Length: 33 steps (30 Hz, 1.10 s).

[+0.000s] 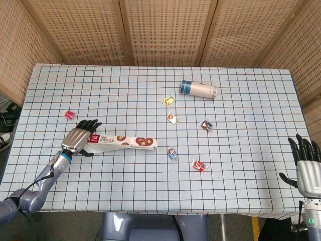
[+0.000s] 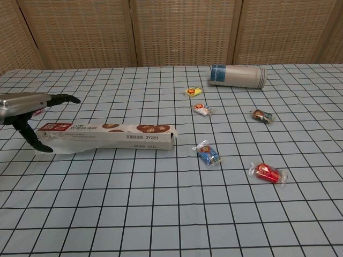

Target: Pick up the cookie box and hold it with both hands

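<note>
left hand [image 2: 24, 110] cut off by chest view's left edge — cookie box [image 1: 120, 141] end hidden under it (head view).

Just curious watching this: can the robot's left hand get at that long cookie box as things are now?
Probably yes. The left hand hovers open at the cookie box's red end, and nothing stands between them.

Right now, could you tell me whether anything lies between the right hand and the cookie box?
Yes. The right hand is open at the table's right edge, and a blue candy and a red candy lie on the cloth between it and the cookie box. The left hand is already at the box's left end.
</note>
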{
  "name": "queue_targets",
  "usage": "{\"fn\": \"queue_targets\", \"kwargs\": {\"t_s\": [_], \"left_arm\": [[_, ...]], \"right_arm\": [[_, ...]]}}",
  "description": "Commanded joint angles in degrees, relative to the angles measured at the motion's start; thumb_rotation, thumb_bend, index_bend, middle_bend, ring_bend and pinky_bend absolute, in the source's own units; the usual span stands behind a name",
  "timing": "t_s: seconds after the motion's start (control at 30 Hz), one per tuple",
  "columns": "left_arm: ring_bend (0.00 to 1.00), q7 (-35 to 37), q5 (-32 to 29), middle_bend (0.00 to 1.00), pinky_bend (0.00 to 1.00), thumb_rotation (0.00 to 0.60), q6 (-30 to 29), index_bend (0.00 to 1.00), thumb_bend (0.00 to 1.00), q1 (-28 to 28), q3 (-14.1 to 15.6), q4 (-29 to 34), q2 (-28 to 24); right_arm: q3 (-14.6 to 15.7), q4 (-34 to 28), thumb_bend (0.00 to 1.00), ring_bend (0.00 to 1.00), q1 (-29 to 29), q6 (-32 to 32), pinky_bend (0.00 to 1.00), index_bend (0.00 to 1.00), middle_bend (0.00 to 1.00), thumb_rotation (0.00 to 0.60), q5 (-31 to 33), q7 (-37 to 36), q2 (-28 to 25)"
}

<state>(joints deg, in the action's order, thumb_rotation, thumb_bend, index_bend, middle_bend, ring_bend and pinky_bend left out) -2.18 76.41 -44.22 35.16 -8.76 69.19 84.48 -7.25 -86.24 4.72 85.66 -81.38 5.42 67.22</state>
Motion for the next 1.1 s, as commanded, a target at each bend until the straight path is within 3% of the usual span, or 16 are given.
{"fn": "queue_targets", "kwargs": {"t_s": [0.03, 0.23, 0.37, 0.43, 0.5, 0.6, 0.9, 1.1], "left_arm": [[0.04, 0.5, -1.4, 0.01, 0.09, 0.600, 1.4, 0.09, 0.00, 2.0, -0.1, -3.9, 3.2], [0.10, 0.4, -2.3, 0.07, 0.18, 0.600, 3.2, 0.15, 0.00, 4.0, 0.3, -8.5, 6.5], [0.25, 0.2, -1.7, 0.25, 0.34, 0.600, 1.4, 0.35, 0.02, 4.4, 0.5, -11.1, 8.9], [0.34, -0.2, -1.4, 0.36, 0.43, 0.600, 0.4, 0.47, 0.09, 4.6, 0.6, -12.0, 9.7], [0.45, -0.3, -0.9, 0.49, 0.55, 0.600, -1.2, 0.63, 0.22, 4.4, 0.6, -12.6, 10.4], [0.54, 0.6, 1.0, 0.60, 0.64, 0.600, -5.2, 0.75, 0.35, 3.7, 1.0, -13.1, 11.2], [0.56, 4.5, 4.1, 0.62, 0.65, 0.600, -9.6, 0.79, 0.41, 2.8, 2.3, -11.5, 9.1], [0.57, 7.0, 4.5, 0.62, 0.66, 0.600, -10.8, 0.79, 0.42, 3.1, 1.5, -7.0, 6.6]], "right_arm": [[-0.1, 0.5, 0.00, 0.00, 0.2, -0.4, 0.00, 0.00, 0.00, 0.600, 0.4, -0.3, 0.2], [-0.2, 1.0, 0.00, 0.00, 0.3, -0.8, 0.00, 0.00, 0.00, 0.600, 0.7, -0.4, 0.5], [-0.2, 1.2, 0.00, 0.00, 0.3, -0.7, 0.00, 0.00, 0.00, 0.600, 0.7, -0.8, 0.5], [-0.3, 1.3, 0.00, 0.00, 0.3, -0.7, 0.00, 0.00, 0.00, 0.600, 0.8, -1.2, 0.4], [-0.3, 1.4, 0.00, 0.00, 0.3, -0.7, 0.00, 0.00, 0.00, 0.600, 0.8, -1.4, 0.4], [-0.3, 1.5, 0.00, 0.00, 0.3, -0.9, 0.00, 0.00, 0.00, 0.600, 1.0, -1.7, 0.4], [-0.2, 1.4, 0.00, 0.00, 0.3, -0.9, 0.00, 0.00, 0.00, 0.600, 1.0, -1.5, 0.4], [0.1, 0.8, 0.00, 0.00, 0.4, -0.7, 0.00, 0.00, 0.00, 0.600, 0.1, -1.2, 0.4]]}}
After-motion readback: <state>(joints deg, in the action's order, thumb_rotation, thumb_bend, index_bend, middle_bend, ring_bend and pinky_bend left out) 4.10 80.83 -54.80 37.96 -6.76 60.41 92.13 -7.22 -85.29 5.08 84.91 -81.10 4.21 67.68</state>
